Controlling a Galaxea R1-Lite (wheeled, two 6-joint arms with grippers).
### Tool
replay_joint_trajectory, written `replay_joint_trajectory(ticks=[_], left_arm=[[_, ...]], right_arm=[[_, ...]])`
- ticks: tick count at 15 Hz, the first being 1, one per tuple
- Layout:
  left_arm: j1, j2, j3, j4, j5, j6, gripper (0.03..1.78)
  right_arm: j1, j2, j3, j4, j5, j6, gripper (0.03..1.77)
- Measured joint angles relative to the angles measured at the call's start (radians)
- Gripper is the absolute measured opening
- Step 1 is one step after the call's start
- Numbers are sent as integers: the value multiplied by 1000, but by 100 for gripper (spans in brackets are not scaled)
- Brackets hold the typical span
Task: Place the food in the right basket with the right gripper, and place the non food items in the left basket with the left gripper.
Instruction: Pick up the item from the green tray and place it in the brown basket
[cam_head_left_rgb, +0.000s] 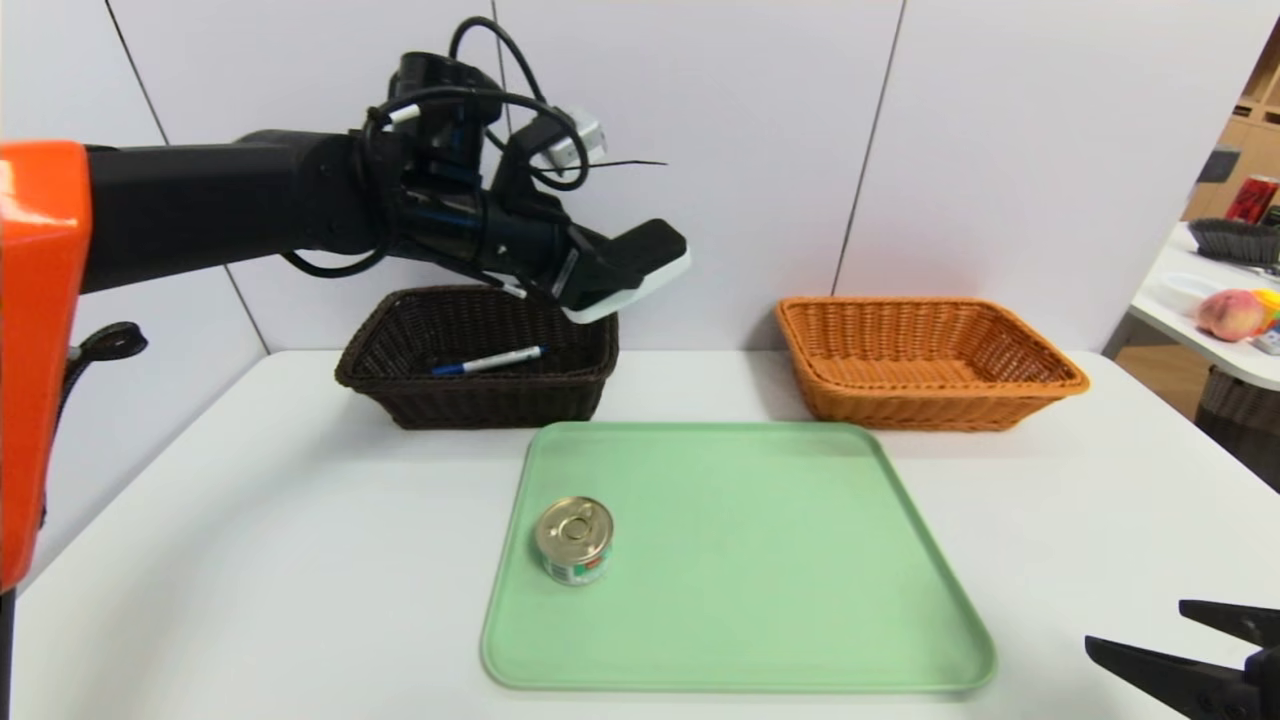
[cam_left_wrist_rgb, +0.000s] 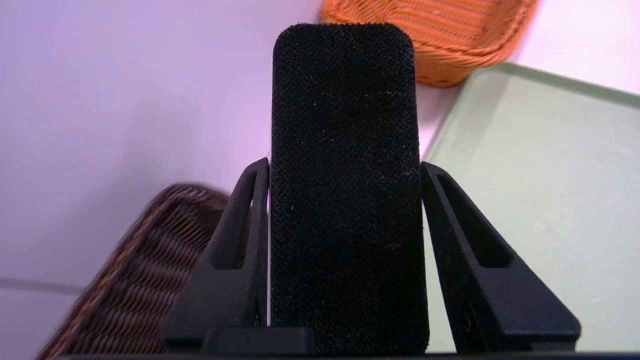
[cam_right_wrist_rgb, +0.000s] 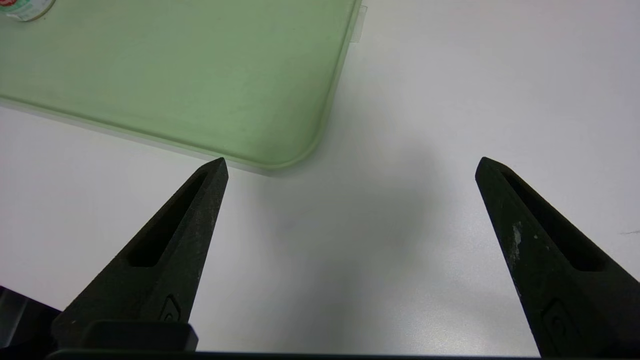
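Gripping eraser (cam_head_left_rgb: 640, 268) above left basket (cam_head_left_rgb: 478, 358), left gripper (cam_head_left_rgb: 600, 275) fingers hide its sides — right gripper (cam_right_wrist_rgb: 350, 165) spread empty, mostly cut off.

Green tray (cam_head_left_rgb: 760, 560) on white table (cam_head_left_rgb: 250, 560); peach (cam_head_left_rgb: 1230, 313) far right.

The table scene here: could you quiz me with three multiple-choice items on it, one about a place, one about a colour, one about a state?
1. Where does the marker lie?
A. in the dark brown basket
B. in the orange basket
C. on the green tray

2. What colour is the tin can's lid?
A. blue
B. gold
C. black

3. What is the left claw doing?
A. hanging open and empty
B. gripping the eraser
C. gripping the can

Answers:
1 A: the marker rests inside the brown basket.
2 B: the pull-tab lid looks gold.
3 B: both fingers press the eraser's sides in the left wrist view.
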Motion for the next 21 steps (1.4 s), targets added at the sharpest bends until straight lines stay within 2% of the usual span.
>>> replay_joint_trajectory(ticks=[4,9,11,18,21], left_arm=[[81,-44,5,62,-3,34,93],[185,-53,9,173,-7,169,93],[224,-35,9,184,-7,228,93],[265,79,8,180,-14,452,93],[268,123,5,173,-15,502,93]], right_arm=[[0,-2,0,0,0,0,171],[0,-6,1,1,0,-2,171],[0,-6,1,1,0,-2,171],[0,-16,10,10,-1,0,171],[0,-27,12,13,-4,0,171]])
